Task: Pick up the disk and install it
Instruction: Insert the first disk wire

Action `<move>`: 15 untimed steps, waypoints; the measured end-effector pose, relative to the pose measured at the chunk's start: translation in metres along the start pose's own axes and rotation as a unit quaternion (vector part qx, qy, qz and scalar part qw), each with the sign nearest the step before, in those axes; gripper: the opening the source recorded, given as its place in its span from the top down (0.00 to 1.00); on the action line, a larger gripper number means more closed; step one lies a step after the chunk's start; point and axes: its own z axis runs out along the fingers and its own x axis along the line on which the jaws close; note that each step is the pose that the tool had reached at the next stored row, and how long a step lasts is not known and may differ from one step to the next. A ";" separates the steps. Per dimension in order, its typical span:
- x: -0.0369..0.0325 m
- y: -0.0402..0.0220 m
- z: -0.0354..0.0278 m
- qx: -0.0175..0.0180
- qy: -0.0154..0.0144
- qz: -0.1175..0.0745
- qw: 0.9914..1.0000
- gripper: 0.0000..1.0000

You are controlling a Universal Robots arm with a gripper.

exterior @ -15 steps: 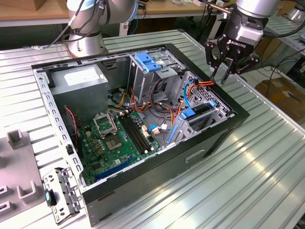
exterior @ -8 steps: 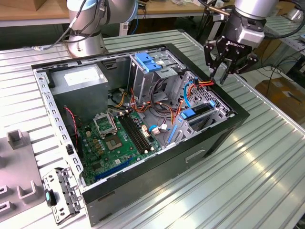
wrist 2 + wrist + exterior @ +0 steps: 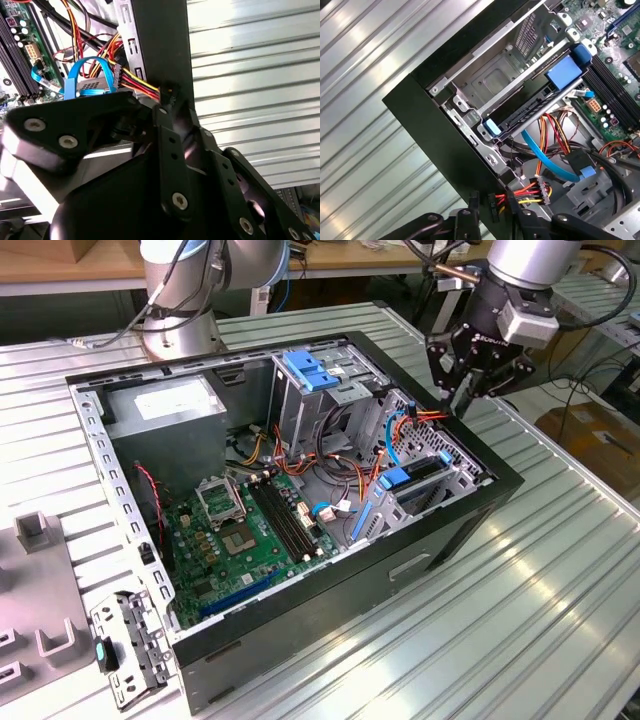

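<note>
Pincer point(image 3: 492, 201) straddles the small black power plug point(image 3: 493, 212) with red-and-yellow wires point(image 3: 526, 193) at the black case point(image 3: 435, 130) wall; can't tell if it's clamped. Just past it, the flat blue-railed metal disk point(image 3: 525, 109) looks seated in its grey steel cage point(image 3: 492, 80). I'd hold that plug square, wires slack.

I see the disk point(image 3: 420, 478) seated in the metal drive cage point(image 3: 455, 472), at the corner of the open computer case point(image 3: 300, 640) on the exterior view's right, close against the case's wall. In the first wrist view the disk point(image 3: 530, 105) shows me its edge: a thin dark slab between blue plastic rails, with a broad blue tab at one end and a small blue tip at the other.
</note>
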 end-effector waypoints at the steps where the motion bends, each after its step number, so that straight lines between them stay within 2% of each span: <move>1: 0.0000 0.0000 0.0000 0.000 0.000 -0.001 1.000 0.77; 2: 0.0001 0.0000 0.0000 0.000 0.000 -0.001 1.000 0.83; 3: 0.0002 0.0000 -0.0023 0.000 0.000 -0.001 1.000 0.84; 4: 0.0004 0.0000 -0.0049 0.000 0.000 -0.001 1.000 0.84; 10: 0.0000 0.0003 -0.0054 0.000 0.000 -0.001 1.000 0.84; 15: -0.0066 0.0059 -0.0057 0.000 0.000 -0.001 1.000 0.84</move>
